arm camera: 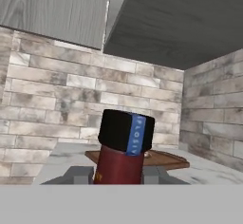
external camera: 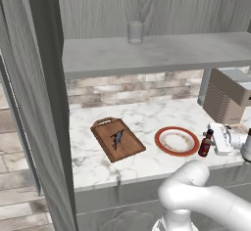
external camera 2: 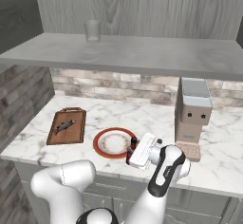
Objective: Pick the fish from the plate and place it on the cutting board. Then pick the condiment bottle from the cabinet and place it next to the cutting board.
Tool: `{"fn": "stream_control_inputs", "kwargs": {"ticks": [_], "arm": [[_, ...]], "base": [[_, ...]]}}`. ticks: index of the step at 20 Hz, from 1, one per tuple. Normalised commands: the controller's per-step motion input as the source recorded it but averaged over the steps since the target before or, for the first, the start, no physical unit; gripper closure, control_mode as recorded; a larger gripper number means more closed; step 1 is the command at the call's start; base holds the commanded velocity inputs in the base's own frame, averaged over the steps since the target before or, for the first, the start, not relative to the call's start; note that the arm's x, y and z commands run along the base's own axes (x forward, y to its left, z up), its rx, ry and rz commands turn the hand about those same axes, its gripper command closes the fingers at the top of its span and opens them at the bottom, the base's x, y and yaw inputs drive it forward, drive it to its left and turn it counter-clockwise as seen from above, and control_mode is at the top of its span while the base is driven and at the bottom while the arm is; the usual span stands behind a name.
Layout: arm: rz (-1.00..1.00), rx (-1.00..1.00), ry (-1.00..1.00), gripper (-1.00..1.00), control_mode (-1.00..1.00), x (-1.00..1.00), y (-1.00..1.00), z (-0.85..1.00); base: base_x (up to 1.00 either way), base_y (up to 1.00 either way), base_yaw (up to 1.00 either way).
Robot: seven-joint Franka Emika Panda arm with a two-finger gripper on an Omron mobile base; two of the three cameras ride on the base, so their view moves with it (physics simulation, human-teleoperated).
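Left base view showed the fish (external camera: pixel 117 138) lying on the cutting board (external camera: pixel 128 148), left of the plate (external camera: pixel 176 140) on the marble counter (external camera: pixel 147 115). The condiment bottle (external camera: pixel 206 143) stood upright just right of the plate, the gripper (external camera: pixel 214 139) closed around it. A drinking glass (external camera: pixel 135 32) sat on the cabinet (external camera: pixel 157 54) shelf.

Right base view had the bottle (external camera 2: pixel 131 150) at the plate's (external camera 2: pixel 100 142) right edge, clamped by the gripper (external camera 2: pixel 136 153), near a coffee machine (external camera 2: pixel 192 111).

Hand view looked over the bottle's black cap (arm camera: pixel 126 132), held between the fingers (arm camera: pixel 78 174), with the board (arm camera: pixel 163 160) behind.
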Motion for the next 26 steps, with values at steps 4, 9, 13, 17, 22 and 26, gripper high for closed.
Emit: {"fn": "stream_control_inputs", "kwargs": {"ticks": [4, 9, 13, 17, 22, 26], "arm": [[0.00, 0.00, 0.00, 1.00, -1.00, 0.00, -0.03, -0.19], [0.00, 0.00, 0.00, 1.00, -1.00, 0.00, -0.01, -0.18], [0.00, 0.00, 0.00, 1.00, -1.00, 0.00, 0.00, -0.14], [0.00, 0.00, 0.00, -1.00, -1.00, 0.00, 0.02, -0.16], [0.00, 0.00, 0.00, -1.00, -1.00, 0.00, 0.02, -0.15], [0.00, 0.00, 0.00, -1.00, -1.00, 0.00, 0.00, -0.09]], "base": [[0.00, 0.00, 0.00], [0.00, 0.00, 0.00], [0.00, 0.00, 0.00], [0.00, 0.00, 0.00], [0.00, 0.00, 0.00], [0.00, 0.00, 0.00]]}}
